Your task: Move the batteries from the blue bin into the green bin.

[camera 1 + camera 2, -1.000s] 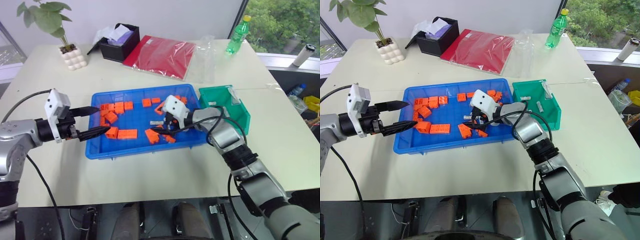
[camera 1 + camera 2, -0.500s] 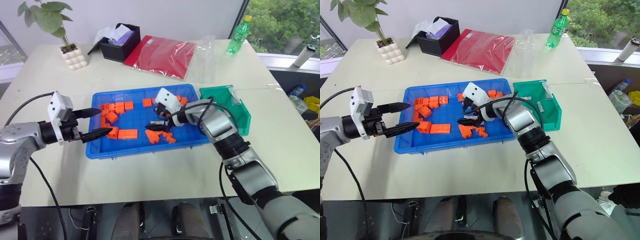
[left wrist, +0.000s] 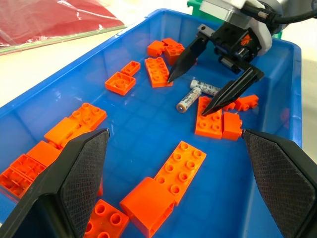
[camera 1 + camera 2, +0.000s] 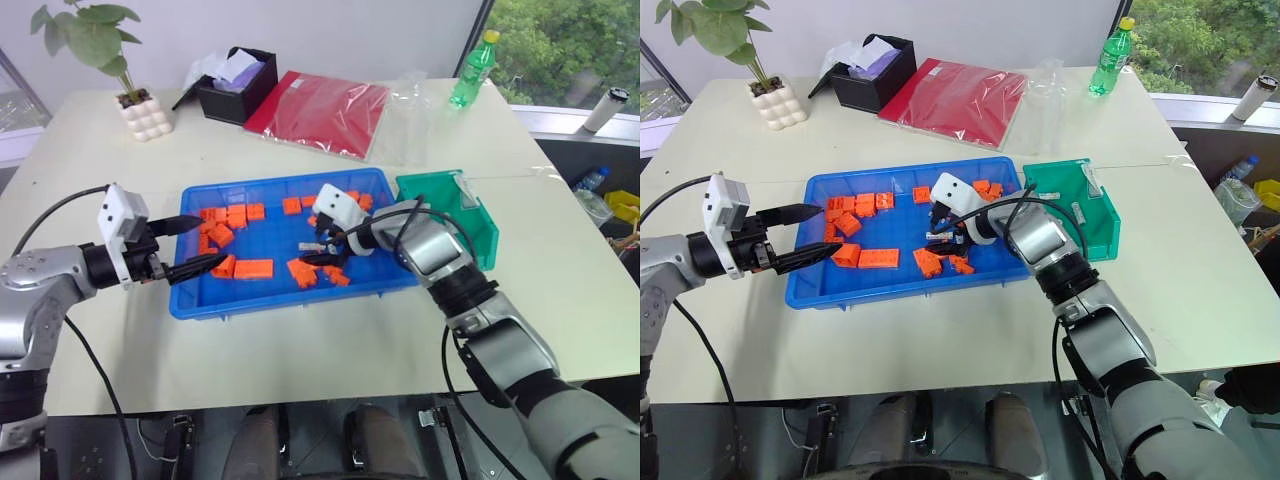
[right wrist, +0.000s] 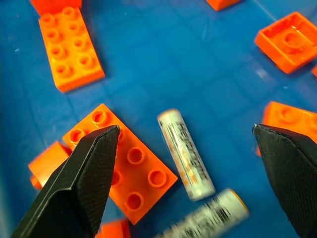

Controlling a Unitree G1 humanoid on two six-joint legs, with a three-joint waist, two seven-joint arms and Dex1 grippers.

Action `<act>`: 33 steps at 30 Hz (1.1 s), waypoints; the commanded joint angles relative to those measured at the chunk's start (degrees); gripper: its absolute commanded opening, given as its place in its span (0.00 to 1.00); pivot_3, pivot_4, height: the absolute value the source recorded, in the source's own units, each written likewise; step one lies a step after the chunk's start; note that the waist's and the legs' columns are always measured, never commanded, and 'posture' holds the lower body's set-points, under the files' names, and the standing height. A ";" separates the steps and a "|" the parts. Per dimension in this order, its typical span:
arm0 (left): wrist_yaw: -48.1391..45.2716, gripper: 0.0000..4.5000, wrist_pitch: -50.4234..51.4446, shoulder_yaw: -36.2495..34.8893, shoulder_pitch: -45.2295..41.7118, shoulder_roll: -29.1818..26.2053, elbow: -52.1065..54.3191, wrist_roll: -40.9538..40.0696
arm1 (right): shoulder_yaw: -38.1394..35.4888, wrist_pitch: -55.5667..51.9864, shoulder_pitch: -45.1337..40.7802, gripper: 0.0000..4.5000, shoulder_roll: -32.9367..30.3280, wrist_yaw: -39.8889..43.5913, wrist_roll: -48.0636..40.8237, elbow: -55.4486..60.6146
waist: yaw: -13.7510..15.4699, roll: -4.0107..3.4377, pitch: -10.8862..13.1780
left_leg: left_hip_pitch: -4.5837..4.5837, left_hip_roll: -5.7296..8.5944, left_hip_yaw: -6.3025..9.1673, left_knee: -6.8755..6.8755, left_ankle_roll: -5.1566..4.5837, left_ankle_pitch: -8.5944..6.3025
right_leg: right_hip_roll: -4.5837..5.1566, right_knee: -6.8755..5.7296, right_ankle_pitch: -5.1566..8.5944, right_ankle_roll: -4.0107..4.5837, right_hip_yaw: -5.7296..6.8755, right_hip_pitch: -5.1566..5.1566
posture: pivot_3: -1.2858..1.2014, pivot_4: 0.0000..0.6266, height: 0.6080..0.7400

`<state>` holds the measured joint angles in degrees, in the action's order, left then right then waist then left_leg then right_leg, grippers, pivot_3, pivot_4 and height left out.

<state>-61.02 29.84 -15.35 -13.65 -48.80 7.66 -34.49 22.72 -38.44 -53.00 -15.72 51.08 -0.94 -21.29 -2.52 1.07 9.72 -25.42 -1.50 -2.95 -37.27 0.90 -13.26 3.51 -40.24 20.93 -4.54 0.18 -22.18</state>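
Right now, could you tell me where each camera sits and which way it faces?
Head views: look forward and down at the blue bin, green bin, both arms.
Left wrist view: looks along the open left gripper at the right gripper straddling two batteries.
Right wrist view: looks down between its open fingers at those batteries.
Shared: batteries, orange blocks.

Light: bright, even daylight; window w/ trees at far right corner.
Shadows: soft, short; faint one under the plant pot (image 4: 145, 112) and beside the black box (image 4: 238, 85).
Glare: pale sheen on red plastic sleeve (image 4: 322, 110); small wet-looking highlights on blue bin (image 3: 143, 144) floor.
Head views: sharp in centre, table (image 4: 300, 340) edges bend slightly.
Right wrist view: batteries (image 5: 185, 153) fairly sharp, the lower one blurred; fingertips (image 5: 79, 183) soft, too close.
Left wrist view: clear overall.
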 commanded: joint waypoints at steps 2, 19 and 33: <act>0.41 1.00 -0.66 -2.05 0.21 -0.27 2.07 -0.93 | 0.02 -0.86 -1.25 0.58 0.23 -0.30 0.95 -1.94 | 0.10 0.00 0.00 | 0.00 0.00 0.00 -0.01 0.00 0.00 | 0.00 0.00 0.00 0.00 0.00 0.00 | 0.52 0.24 1.00; 1.29 1.00 -1.08 -1.98 -0.29 -0.05 1.80 -1.12 | 0.15 -3.29 -1.08 0.01 -1.39 1.05 1.35 1.15 | 0.11 0.04 -0.03 | 0.03 0.01 0.01 -0.02 -0.01 -0.01 | 0.01 0.01 0.00 0.00 0.00 0.05 | 0.52 0.24 1.00; 1.59 1.00 -1.09 -2.02 -0.35 0.06 1.70 -1.16 | -0.18 -0.77 -1.58 0.72 -0.94 -0.47 2.73 -0.07 | 0.01 0.04 -0.03 | 0.00 0.01 0.00 0.00 0.00 0.00 | 0.01 0.01 0.00 0.00 0.00 0.00 | 0.52 0.24 1.00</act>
<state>-59.56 29.66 -15.45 -13.64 -48.44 8.03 -35.01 23.36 -40.05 -53.64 -16.85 50.82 1.64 -22.06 -2.51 1.11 9.69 -25.42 -1.49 -2.95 -37.26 0.89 -13.27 3.53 -40.23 20.93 -4.54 0.18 -22.18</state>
